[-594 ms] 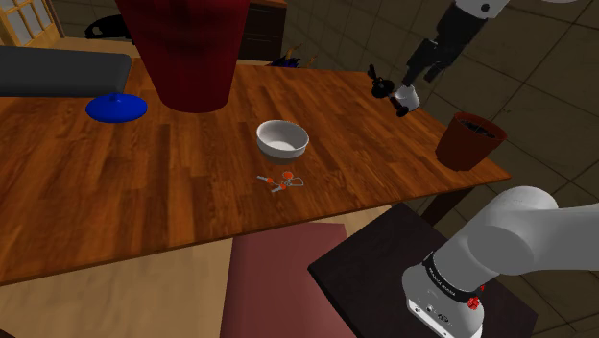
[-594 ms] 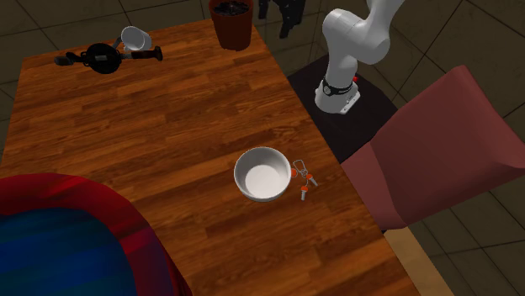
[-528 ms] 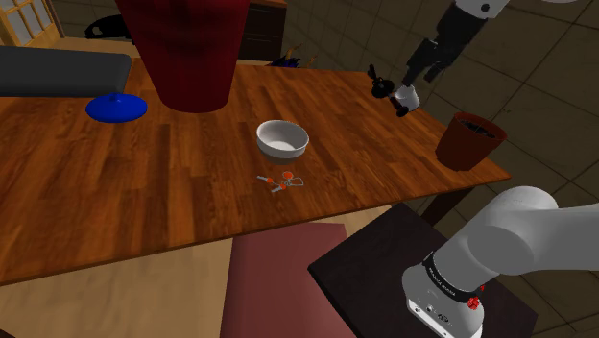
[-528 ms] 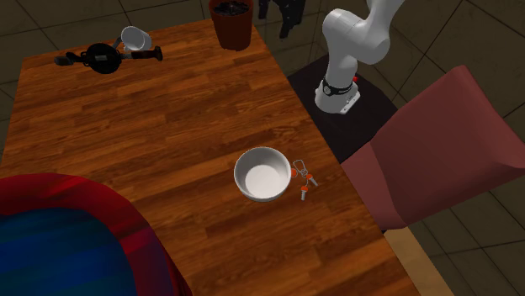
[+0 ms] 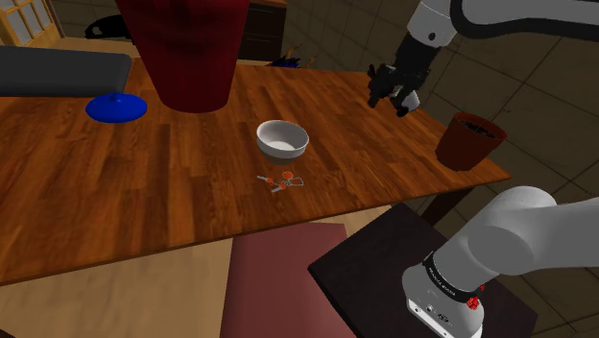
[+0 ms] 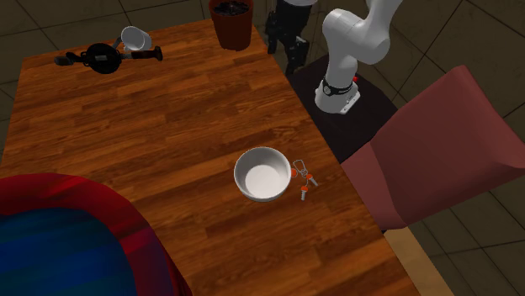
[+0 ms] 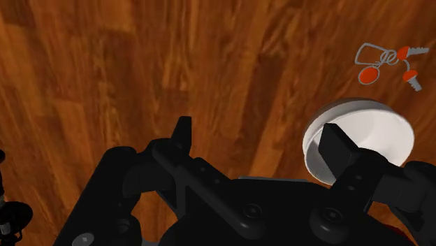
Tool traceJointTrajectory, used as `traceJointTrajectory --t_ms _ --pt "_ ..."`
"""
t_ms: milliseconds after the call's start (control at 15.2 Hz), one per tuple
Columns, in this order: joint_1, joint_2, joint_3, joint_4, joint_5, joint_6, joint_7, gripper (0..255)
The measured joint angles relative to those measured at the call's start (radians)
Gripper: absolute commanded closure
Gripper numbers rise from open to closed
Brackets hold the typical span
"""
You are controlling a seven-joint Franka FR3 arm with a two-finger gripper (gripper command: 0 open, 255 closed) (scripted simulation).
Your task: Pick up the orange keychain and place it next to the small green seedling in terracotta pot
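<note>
Gripper (image 7: pixel 258 140): black, two fingers spread wide, nothing between them; hanging above the wooden table (image 5: pixel 144 202). White bowl (image 7: pixel 363 140): just past one fingertip. Orange keychain (image 7: pixel 386 63): flat on the wood, just beside the bowl, well apart from the gripper, untouched. Reddish-brown pot (image 5: pixel 469 139): at the table corner nearest the stand; no seedling discernible. Step, as judged: approach, grasp not yet begun. Next: travel over the keys, descent, low pinch clear of the bowl.

Reddish-brown wood-grain surface (image 5: pixel 173 182), streaky planks. Round white bowl (image 5: pixel 282 138). Small orange keychain (image 5: pixel 282 180) w/ grey rings. Flat blue disc (image 5: pixel 116 108). Brown-red round pot (image 5: pixel 469 139). All-black gripper (image 7: pixel 257 133).
</note>
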Motion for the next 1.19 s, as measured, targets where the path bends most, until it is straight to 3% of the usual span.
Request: traceJointTrajectory --t_ms 594,1188 --pt "0.006 0.195 0.172 -0.041 0.084 0.181 0.289 0" --pt "-0.012 0.518 0.329 0.044 0.077 0.367 0.594 0"
